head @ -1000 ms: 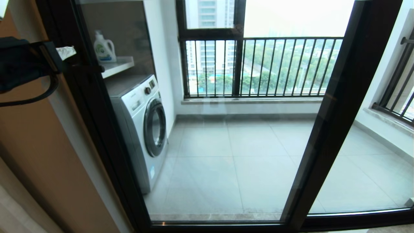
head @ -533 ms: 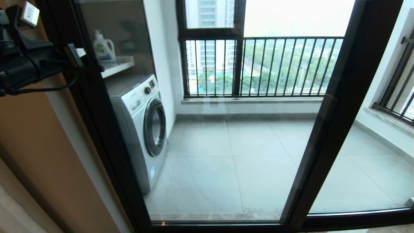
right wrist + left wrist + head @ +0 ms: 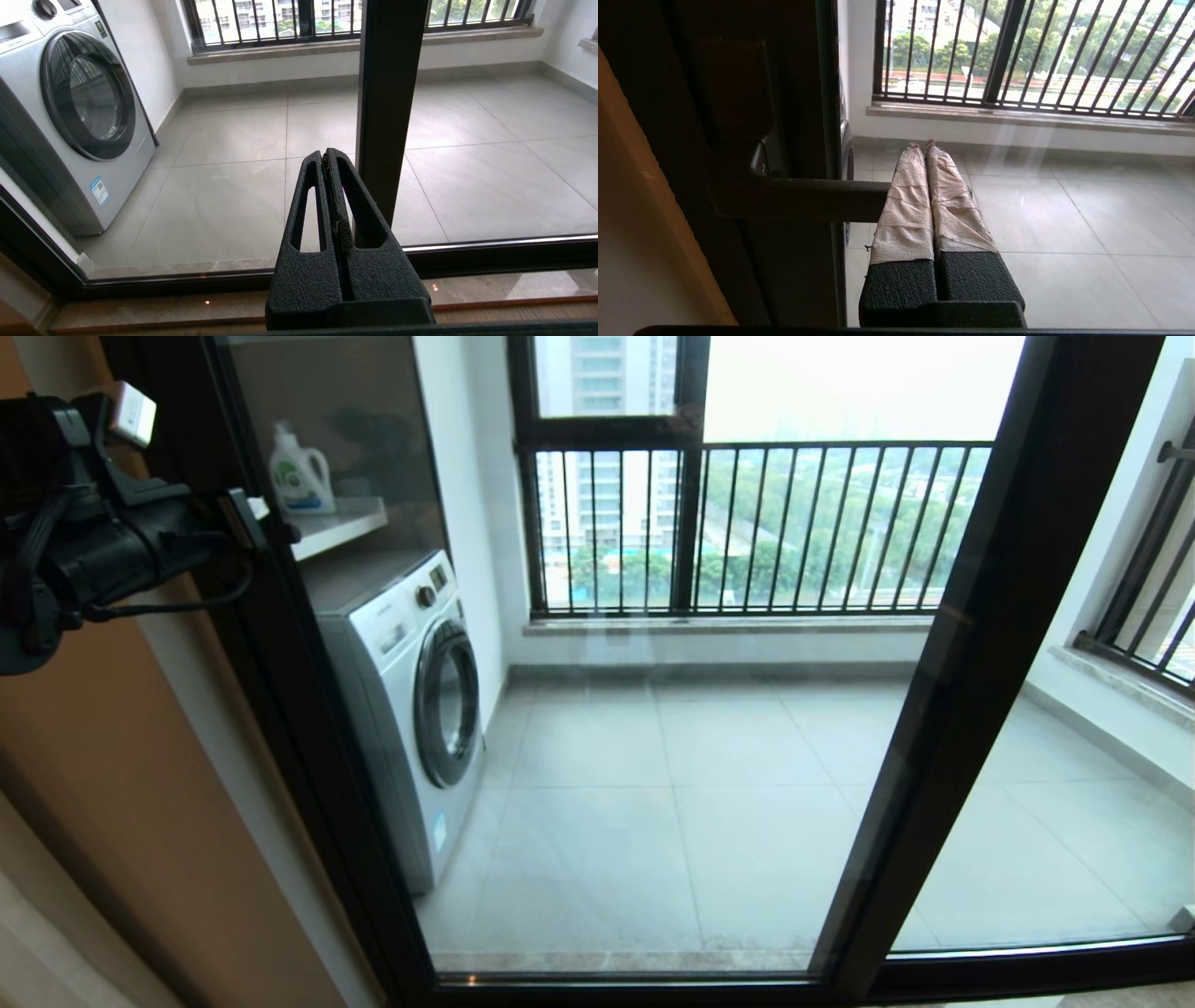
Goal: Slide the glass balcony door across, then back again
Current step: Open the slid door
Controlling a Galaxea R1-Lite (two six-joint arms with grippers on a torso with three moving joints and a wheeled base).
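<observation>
The glass balcony door (image 3: 653,709) fills the head view, its dark left upright (image 3: 280,709) standing against the wall. A short dark bar handle (image 3: 283,534) sticks out from that upright. My left gripper (image 3: 250,511) is at the handle, high on the left, shut with nothing between its fingers. In the left wrist view its taped fingers (image 3: 906,196) cross the free end of the handle (image 3: 803,198); whether they touch it I cannot tell. My right gripper (image 3: 328,154) is shut and empty, held low before the door's right upright (image 3: 387,102). It is out of the head view.
Behind the glass stand a washing machine (image 3: 411,700), a detergent bottle (image 3: 301,474) on a shelf, and the black railing (image 3: 766,527). An orange-brown wall (image 3: 112,784) borders the left. A second dark-framed glass panel (image 3: 1074,784) is on the right. The floor track (image 3: 653,980) runs along the bottom.
My left gripper has moved right and slightly down, from beside the wall up to the door handle. The door has not moved.
</observation>
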